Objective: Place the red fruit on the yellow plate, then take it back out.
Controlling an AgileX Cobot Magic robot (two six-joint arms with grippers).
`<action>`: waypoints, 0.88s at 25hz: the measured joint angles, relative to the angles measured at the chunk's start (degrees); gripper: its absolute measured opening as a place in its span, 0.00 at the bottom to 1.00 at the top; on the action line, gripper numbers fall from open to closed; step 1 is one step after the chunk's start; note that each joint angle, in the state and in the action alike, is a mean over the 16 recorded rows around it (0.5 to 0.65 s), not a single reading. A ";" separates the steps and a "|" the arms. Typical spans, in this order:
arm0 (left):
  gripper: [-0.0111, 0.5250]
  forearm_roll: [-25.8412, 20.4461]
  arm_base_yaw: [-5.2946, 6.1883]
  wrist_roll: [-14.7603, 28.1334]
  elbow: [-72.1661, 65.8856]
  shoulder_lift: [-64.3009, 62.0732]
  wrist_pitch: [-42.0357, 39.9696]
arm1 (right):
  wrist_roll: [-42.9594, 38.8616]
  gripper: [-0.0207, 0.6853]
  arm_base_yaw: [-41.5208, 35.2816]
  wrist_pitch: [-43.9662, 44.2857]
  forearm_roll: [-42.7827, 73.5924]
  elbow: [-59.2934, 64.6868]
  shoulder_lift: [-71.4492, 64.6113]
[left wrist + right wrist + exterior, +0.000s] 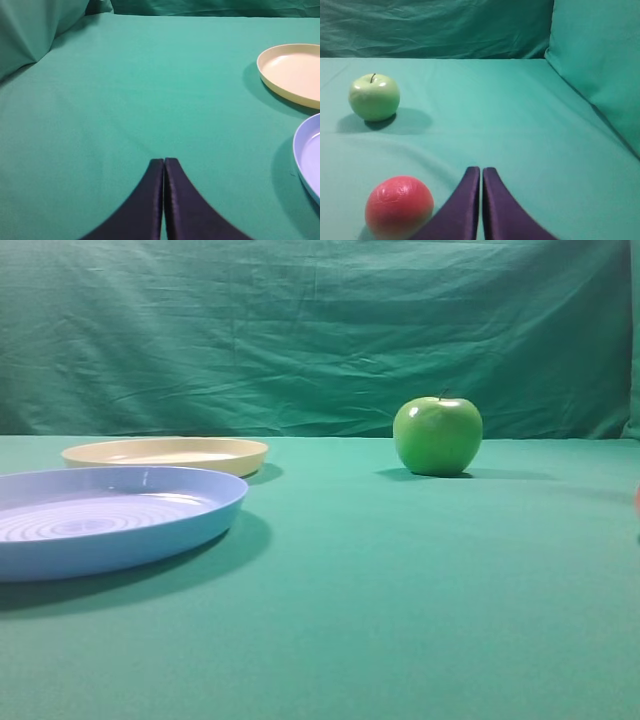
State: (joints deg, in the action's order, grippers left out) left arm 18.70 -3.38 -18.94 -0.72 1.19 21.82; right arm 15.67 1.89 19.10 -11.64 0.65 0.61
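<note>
A green cloth-covered table (400, 620) fills the lower 2 thirds of the high view, and a creased green fabric backdrop (300, 330) hangs across the top.

The large light-blue round plastic plate with concentric rings (60, 550) sits at the left edge of the high view, cut off by the frame. Just behind it, a little higher in the picture, lies the shallow pale cream-yellow round plastic plate (240, 455), with nothing on it; the left wrist view shows it at the upper right with the blue plate below it, the 2 near each other but apart.

The shiny green apple with a short dark stem (437, 435) stands upright right of centre in the high view, well apart from both plates.

The round smooth red fruit shading to orange-pink (398, 206) rests on the cloth at the lower left of the right wrist view, below the apple and just beside the right gripper's dark fingers.

The right gripper (481, 172) at bottom centre is clenched on nothing, its 2 fingers pressed together. The left gripper (164, 162) is likewise clenched and holds nothing, over bare cloth at bottom centre of its view.
</note>
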 joint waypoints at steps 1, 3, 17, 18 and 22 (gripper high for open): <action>0.02 0.00 0.00 0.00 0.00 0.00 0.00 | 0.01 0.03 0.00 0.32 0.08 0.28 0.00; 0.02 0.00 0.00 0.00 0.00 0.00 0.00 | 0.02 0.03 0.00 1.03 0.25 0.62 0.00; 0.02 0.00 0.00 0.00 0.00 0.00 0.00 | 0.84 0.03 0.00 3.98 0.77 0.72 0.00; 0.02 0.00 0.00 0.00 0.00 0.00 0.00 | 0.95 0.03 0.00 3.98 0.77 0.72 0.00; 0.02 0.00 0.00 0.00 0.00 0.00 0.00 | 1.42 0.03 0.00 3.98 0.77 0.72 0.00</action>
State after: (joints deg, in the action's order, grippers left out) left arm 18.70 -3.38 -18.94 -0.72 1.19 21.82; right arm 17.09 1.89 23.09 -10.88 1.37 0.61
